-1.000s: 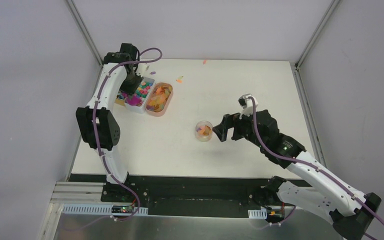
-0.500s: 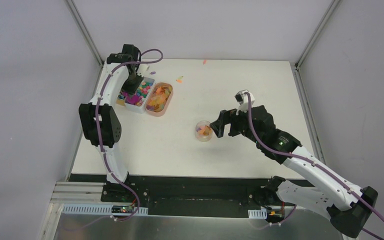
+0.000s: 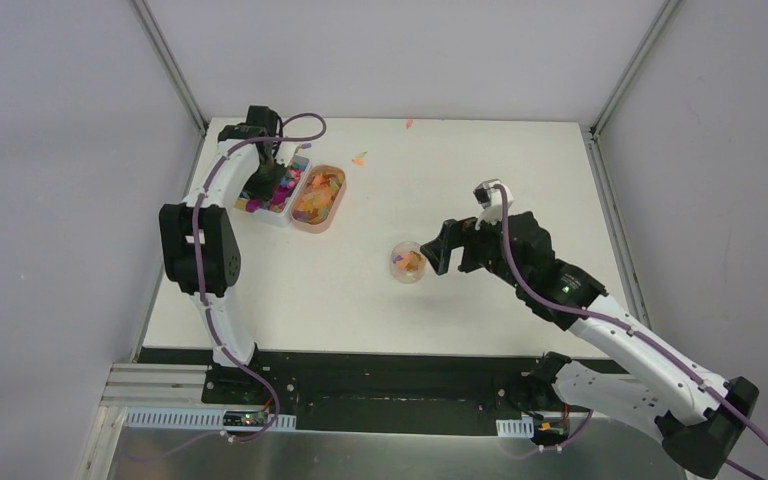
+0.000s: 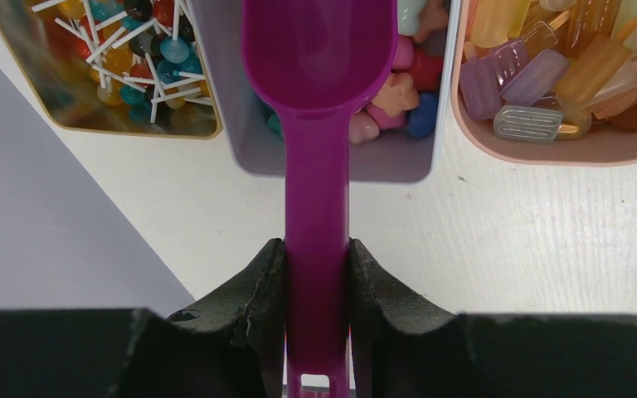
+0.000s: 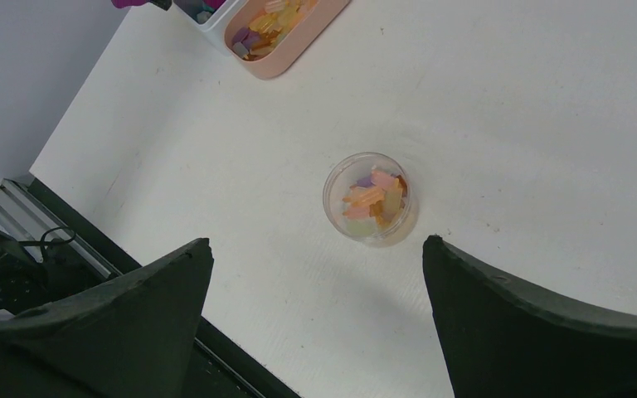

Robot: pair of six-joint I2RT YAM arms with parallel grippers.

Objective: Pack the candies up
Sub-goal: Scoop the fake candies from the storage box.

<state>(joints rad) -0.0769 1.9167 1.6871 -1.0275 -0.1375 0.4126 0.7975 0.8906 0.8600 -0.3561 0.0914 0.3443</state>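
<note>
My left gripper (image 4: 317, 257) is shut on the handle of a magenta scoop (image 4: 315, 124). The scoop's bowl hangs over the white tray (image 4: 381, 166) of pink, blue and green candies (image 4: 398, 95), and I see nothing in the bowl. Orange-amber candies (image 4: 581, 66) fill the pink tray (image 3: 318, 195) beside it. A small clear jar (image 5: 370, 199) stands mid-table with a few candies (image 5: 373, 197) inside and no lid on. My right gripper (image 5: 317, 241) is open just right of the jar (image 3: 408, 262), above the table, with nothing between its fingers.
A gold-rimmed tray of lollipops (image 4: 116, 66) sits left of the white tray. A few stray candies (image 3: 360, 158) lie on the table (image 3: 520, 180) near the back. The table's black front edge (image 5: 216, 348) runs below the right gripper. Walls close in on three sides.
The left gripper has lowered the scoop over the white tray. The right gripper has barely moved, still open.
</note>
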